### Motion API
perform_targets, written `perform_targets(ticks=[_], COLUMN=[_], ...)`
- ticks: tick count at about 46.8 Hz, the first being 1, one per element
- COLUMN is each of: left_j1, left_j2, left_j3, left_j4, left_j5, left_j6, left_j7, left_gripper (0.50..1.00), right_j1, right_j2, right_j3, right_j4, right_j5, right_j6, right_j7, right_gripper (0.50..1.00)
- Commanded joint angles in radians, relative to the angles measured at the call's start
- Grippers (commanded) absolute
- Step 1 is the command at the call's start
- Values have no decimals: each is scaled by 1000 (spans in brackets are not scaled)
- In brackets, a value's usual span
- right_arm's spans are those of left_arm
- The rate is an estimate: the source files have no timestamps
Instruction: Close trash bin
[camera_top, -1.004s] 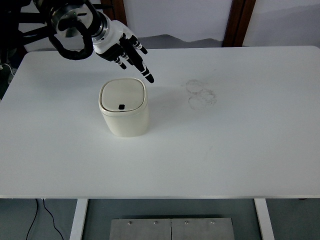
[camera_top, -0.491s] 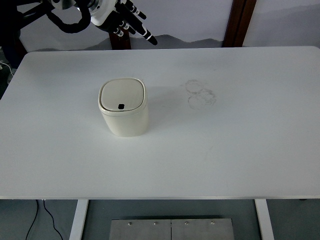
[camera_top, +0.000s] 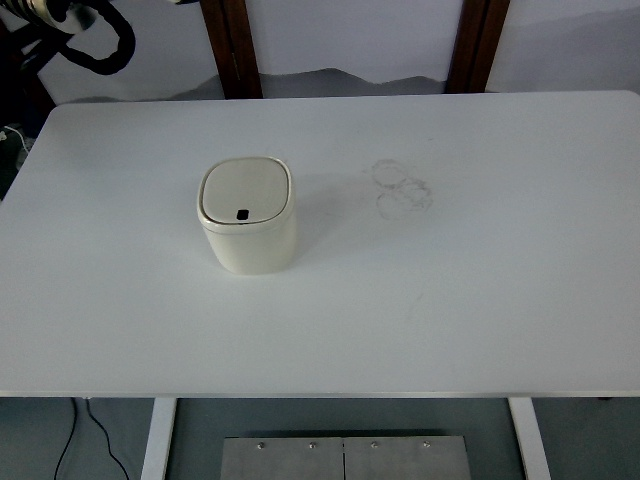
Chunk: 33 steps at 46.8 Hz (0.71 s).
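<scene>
Already the cream, rounded-square plastic trash bin (camera_top: 247, 215) stands upright left of centre on the white tabletop (camera_top: 480, 290), its lid lying flat and apparently shut. Only the left arm's black cable loop (camera_top: 85, 40) shows, up and left of the bin; no fingers are visible, so I cannot tell their state.

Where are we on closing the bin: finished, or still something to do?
Looks done: the small cream plastic trash bin has its lid lying flat and flush on the white table. Nothing is in hand; only part of the left arm shows, top left. Nothing visible remains.
</scene>
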Motion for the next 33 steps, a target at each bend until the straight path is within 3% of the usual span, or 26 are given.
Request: perform_targets(ticks=[1,6,22,33], left_j1=[44,101,285,391], left_j2=[18,30,38,38], left_j3=[-61,-139,-398,-506], left_j4=[5,8,28,64], left_j5=[0,-6,-17,-14], left_j6=[0,1,8,1], left_j7=[-69,-115,-116,-119], left_gripper=[1000,1000,1000,1000], right_j1=[0,0,0,0], right_j2=[0,0,0,0], right_j3=[0,0,2,0], right_j4=[0,0,0,0], right_j5=[0,0,2,2], right_j6=[0,0,0,0], right_j7=[-1,0,0,0], right_gripper=[995,995,995,995])
